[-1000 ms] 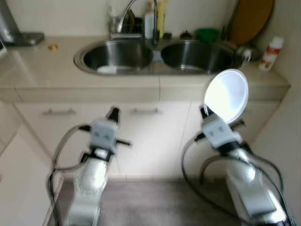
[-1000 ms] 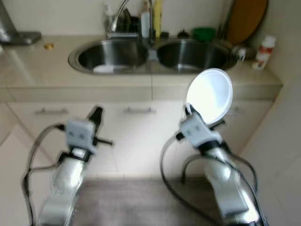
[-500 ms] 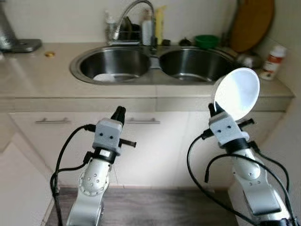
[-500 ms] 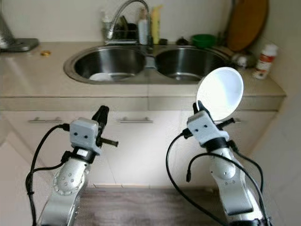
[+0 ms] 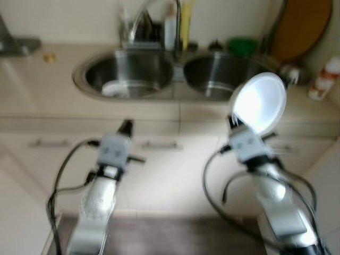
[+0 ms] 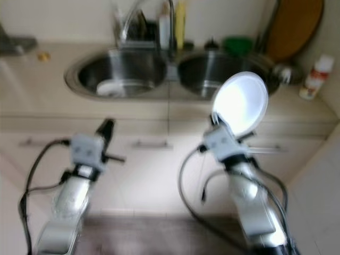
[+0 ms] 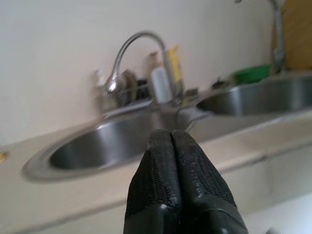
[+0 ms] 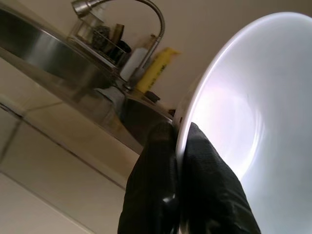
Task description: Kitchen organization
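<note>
While the head views are blurred, a white bowl (image 5: 258, 102) can be made out, gripped by its lower rim in the right gripper (image 8: 176, 141), whose two black fingers (image 8: 151, 161) are closed on the rim, one on each face, as the right wrist view shows plainly. The bowl is held upright and slightly tilted in the air, in front of the counter (image 5: 37, 90) edge and short of the right basin of the double sink (image 5: 222, 71); nothing is touched by it but the fingers. The left gripper (image 7: 171, 139) is raised before the cabinets (image 5: 170, 170) with its fingers pressed together on nothing, pointed toward the left basin and the tap (image 7: 127, 48). Something pale, possibly a plate or dish (image 5: 116, 88), lies in the left basin, though the blur does not allow it to be told for certain. Bottles (image 5: 171, 29), a green bowl (image 5: 243, 45) and a brown board (image 5: 308, 26) are ranged behind the sink, and a small white bottle (image 5: 325, 79) stands at the counter's right end. As for progress, the bowl has been picked up and brought near the sink, but it has not yet been set down anywhere, so the placing is judged to be what remains; where it is meant to go cannot be read from these views. The pale item in the left basin may also be left to deal with.
</note>
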